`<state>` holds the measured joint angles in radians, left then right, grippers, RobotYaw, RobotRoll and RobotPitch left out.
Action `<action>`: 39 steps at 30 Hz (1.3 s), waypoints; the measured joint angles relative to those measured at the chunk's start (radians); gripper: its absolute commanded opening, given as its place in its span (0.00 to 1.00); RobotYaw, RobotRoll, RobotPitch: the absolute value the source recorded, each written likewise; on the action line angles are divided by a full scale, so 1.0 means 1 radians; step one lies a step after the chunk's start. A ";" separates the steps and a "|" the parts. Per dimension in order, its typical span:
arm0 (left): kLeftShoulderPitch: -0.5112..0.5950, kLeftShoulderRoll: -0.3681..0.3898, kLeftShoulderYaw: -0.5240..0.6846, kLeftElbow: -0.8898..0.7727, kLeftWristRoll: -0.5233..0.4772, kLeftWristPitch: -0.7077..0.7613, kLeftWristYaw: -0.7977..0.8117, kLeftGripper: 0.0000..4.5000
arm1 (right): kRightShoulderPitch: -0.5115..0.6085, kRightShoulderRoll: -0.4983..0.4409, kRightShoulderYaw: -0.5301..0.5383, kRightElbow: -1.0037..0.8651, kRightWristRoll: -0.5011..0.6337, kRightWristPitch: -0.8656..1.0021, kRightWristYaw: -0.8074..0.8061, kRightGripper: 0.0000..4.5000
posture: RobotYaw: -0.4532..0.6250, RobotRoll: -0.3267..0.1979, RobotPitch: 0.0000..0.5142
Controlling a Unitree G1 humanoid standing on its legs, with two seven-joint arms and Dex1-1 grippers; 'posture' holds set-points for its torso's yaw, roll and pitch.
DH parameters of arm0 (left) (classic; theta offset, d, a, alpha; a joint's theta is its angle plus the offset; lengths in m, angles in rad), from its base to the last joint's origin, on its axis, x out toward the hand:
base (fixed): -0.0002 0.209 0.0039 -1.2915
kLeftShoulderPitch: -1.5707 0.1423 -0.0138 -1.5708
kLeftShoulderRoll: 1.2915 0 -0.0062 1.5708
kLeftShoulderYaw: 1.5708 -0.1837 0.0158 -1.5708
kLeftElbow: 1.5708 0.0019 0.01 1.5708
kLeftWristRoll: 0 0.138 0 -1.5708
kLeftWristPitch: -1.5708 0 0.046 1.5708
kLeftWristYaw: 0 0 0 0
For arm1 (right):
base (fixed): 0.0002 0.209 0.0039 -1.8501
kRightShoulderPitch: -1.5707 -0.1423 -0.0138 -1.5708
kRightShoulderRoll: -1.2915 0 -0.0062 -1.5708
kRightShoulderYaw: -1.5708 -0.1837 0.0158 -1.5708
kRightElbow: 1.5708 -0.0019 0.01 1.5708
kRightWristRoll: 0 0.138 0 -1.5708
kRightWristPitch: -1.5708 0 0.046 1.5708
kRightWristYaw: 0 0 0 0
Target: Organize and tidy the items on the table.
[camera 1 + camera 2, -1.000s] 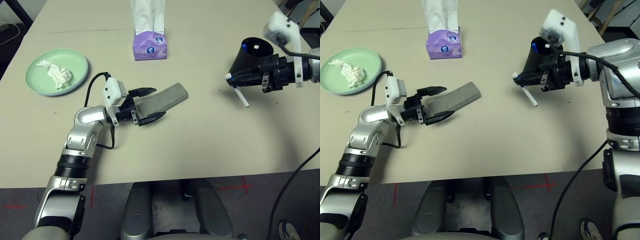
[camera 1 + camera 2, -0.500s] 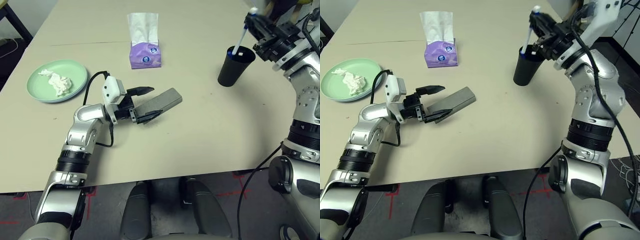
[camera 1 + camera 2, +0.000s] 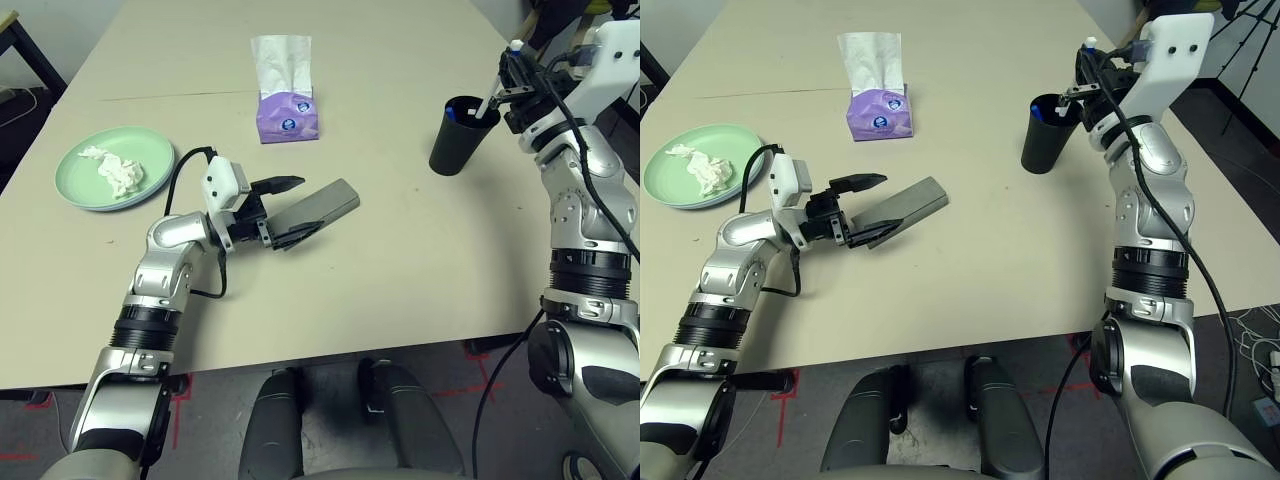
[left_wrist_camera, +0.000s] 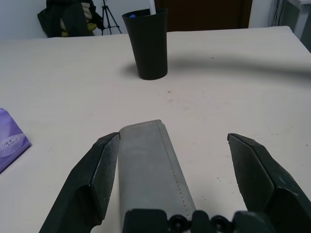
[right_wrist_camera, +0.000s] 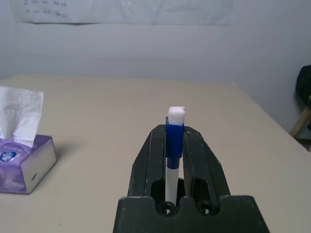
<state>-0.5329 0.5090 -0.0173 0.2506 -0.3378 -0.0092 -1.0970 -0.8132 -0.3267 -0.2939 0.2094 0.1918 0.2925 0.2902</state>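
Two grippers are in our sight, and parts of each scene are masked. We see the left gripper [image 3: 290, 210] with its black fingers spread wide around one end of the single grey oblong glasses case [image 3: 318, 208], which lies flat on the large beige table [image 3: 400, 280]; in the left wrist view the near end of the case runs under the gripper body, so we cannot tell whether either finger touches it, though one finger sits just beside its edge. The right gripper [image 3: 1088, 68] is clamped shut on one white pen with a blue band [image 5: 173, 160], held upright above the one black tapered cup [image 3: 457, 135]; its lower end dips behind the rim, so how deep it goes is hidden from us. Something blue shows inside the cup, too small for us to identify. We count one mint green round plate [image 3: 85, 190] near the table's left edge, carrying one crumpled white tissue [image 3: 115, 168], and one purple tissue box [image 3: 288, 115] with a white sheet standing out of it, well apart from the case and the cup.
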 measured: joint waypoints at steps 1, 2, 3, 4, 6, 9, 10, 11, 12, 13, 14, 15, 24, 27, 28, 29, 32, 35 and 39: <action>0.000 0.000 0.000 0.000 0.001 0.002 0.006 1.00 | 0.000 0.003 0.003 0.011 0.004 -0.004 -0.003 0.07 | 0.42 0.62 0.30; 0.001 0.000 0.000 0.000 0.002 0.003 0.013 1.00 | 0.000 0.004 0.007 0.020 0.006 -0.008 -0.004 0.19 | 0.42 0.62 0.30; 0.002 0.000 0.000 0.000 0.002 0.005 0.021 1.00 | 0.000 0.004 0.010 0.028 0.006 -0.009 -0.007 0.24 | 0.42 0.62 0.30; 0.003 0.000 0.000 0.000 0.003 0.008 0.028 1.00 | 0.000 0.004 0.012 0.035 0.005 -0.009 -0.012 0.33 | 0.42 0.62 0.31; 0.010 0.000 0.003 0.000 0.004 0.011 0.044 1.00 | 0.000 0.003 0.012 0.040 0.006 -0.009 -0.019 0.48 | 0.42 0.62 0.31; 0.014 -0.001 0.006 0.000 0.007 0.013 0.064 1.00 | 0.003 0.003 0.010 0.040 0.018 -0.010 -0.018 0.74 | 0.42 0.62 0.30; 0.013 -0.002 0.006 0.000 0.008 0.013 0.073 1.00 | 0.010 0.002 0.010 0.038 0.026 -0.013 -0.012 0.83 | 0.43 0.62 0.29; 0.013 -0.004 0.006 0.000 0.011 0.013 0.085 1.00 | 0.026 0.002 0.008 0.031 0.038 -0.025 0.001 0.90 | 0.43 0.62 0.29; 0.013 -0.006 0.007 0.000 0.014 0.013 0.094 1.00 | 0.043 0.003 0.007 0.025 0.049 -0.036 0.011 0.99 | 0.43 0.62 0.29; 0.012 -0.008 0.008 0.000 0.019 0.013 0.105 1.00 | 0.060 0.003 0.006 0.019 0.059 -0.049 0.020 0.99 | 0.44 0.62 0.28; 0.010 -0.012 0.011 0.001 0.022 0.014 0.119 1.00 | 0.080 0.004 0.005 0.009 0.071 -0.067 0.031 0.99 | 0.44 0.62 0.28; 0.008 -0.017 0.017 0.001 0.022 0.015 0.130 1.00 | 0.094 0.004 0.004 0.001 0.080 -0.083 0.039 0.99 | 0.44 0.62 0.28; 0.000 -0.025 0.078 0.000 0.009 0.030 0.200 1.00 | 0.420 -0.005 0.035 -0.250 0.225 -0.078 0.210 0.99 | 0.44 0.62 0.28; 0.002 -0.008 0.107 0.005 0.001 0.024 0.195 1.00 | 0.485 -0.001 0.051 -0.253 0.203 -0.081 0.195 0.99 | 0.45 0.62 0.28; 0.001 0.002 0.118 0.014 0.001 0.019 0.196 1.00 | 0.486 0.003 0.050 -0.246 0.189 -0.089 0.175 0.99 | 0.45 0.62 0.28; -0.004 0.009 0.128 0.037 0.009 0.008 0.216 1.00 | 0.486 0.010 0.046 -0.235 0.166 -0.118 0.144 0.99 | 0.45 0.62 0.27; -0.012 0.020 0.188 0.138 0.070 -0.016 0.383 1.00 | 0.485 0.043 0.022 -0.159 0.102 -0.221 0.028 0.99 | 0.45 0.62 0.27; -0.011 -0.009 0.263 0.165 0.110 -0.016 0.602 1.00 | 0.469 0.057 -0.008 -0.073 0.072 -0.278 -0.053 0.99 | 0.46 0.62 0.26; -0.003 -0.059 0.348 0.150 0.151 -0.016 0.883 1.00 | 0.412 0.061 -0.016 0.000 0.058 -0.332 -0.092 0.99 | 0.46 0.62 0.26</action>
<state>-0.5358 0.4499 0.3310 0.4008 -0.1864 -0.0253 -0.2139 -0.4014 -0.2652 -0.3100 0.2098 0.2495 -0.0394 0.1978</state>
